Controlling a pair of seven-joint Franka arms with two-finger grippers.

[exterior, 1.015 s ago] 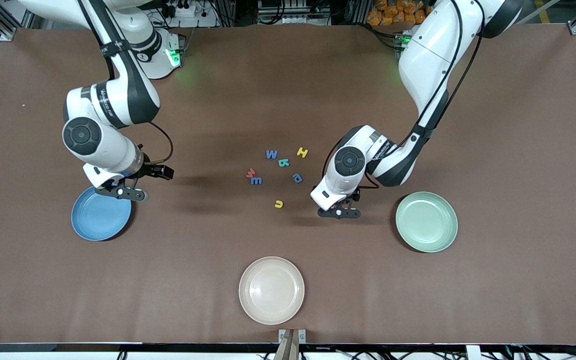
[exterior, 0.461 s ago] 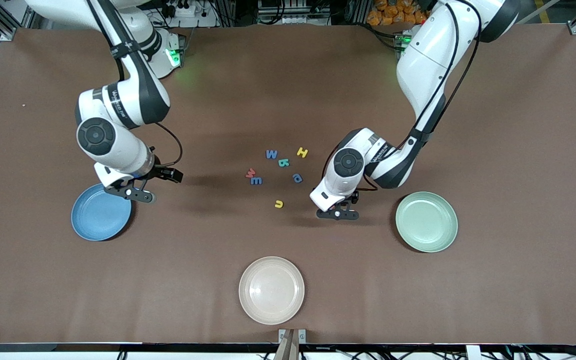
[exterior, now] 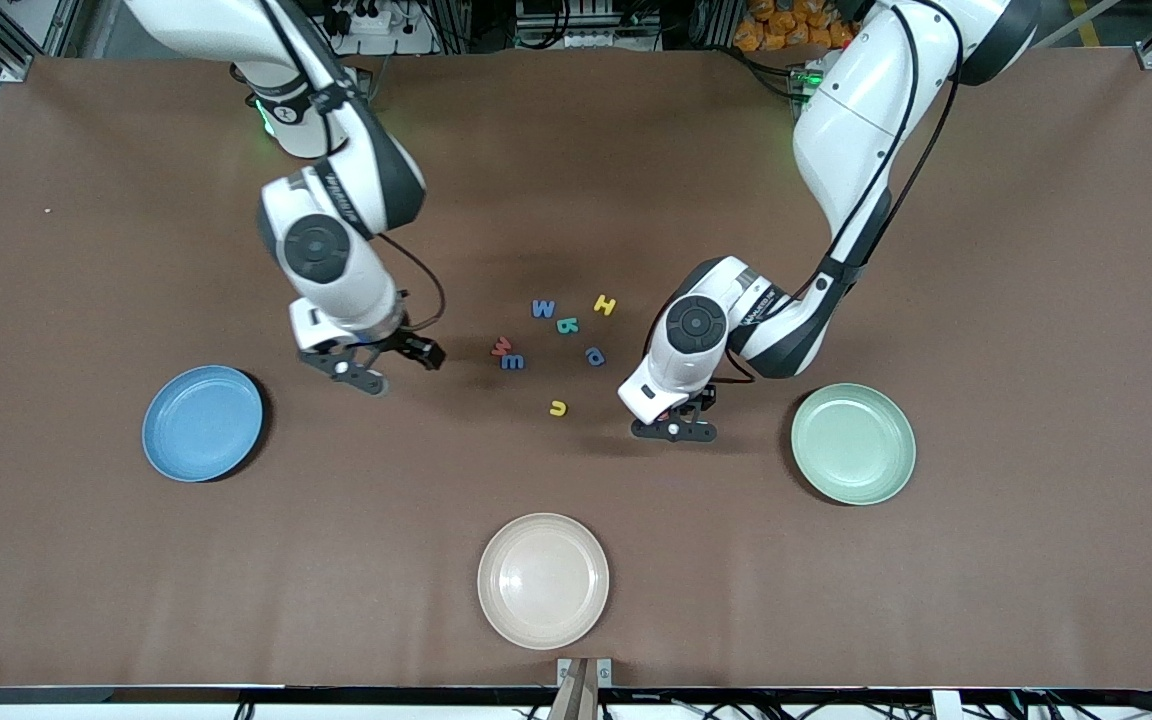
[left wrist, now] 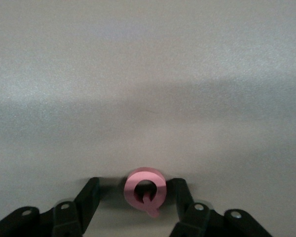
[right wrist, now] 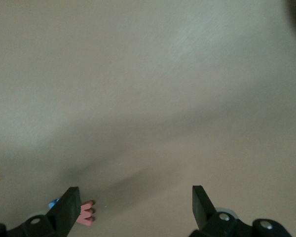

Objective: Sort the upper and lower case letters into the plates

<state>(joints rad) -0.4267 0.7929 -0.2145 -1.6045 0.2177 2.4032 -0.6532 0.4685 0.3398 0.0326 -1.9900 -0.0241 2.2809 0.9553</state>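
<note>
Plates (exterior: 203, 423): three; letters (exterior: 543, 309): eight

We are seeing the counter (exterior: 576, 600) evenly lit from overhead in the front view, with soft dark shadows pooling under both arms and beside the blue and green plates. The cream plate (exterior: 543, 580) is catching a mild sheen. In both wrist views the colours are looking washed out and greyish, broad blurred shadow bands are crossing the surface, and the near fingers (right wrist: 66, 215) are appearing soft.

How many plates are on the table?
3: blue plate toward the right arm's end, pale green plate toward the left arm's end, cream plate nearest the front camera.
</note>
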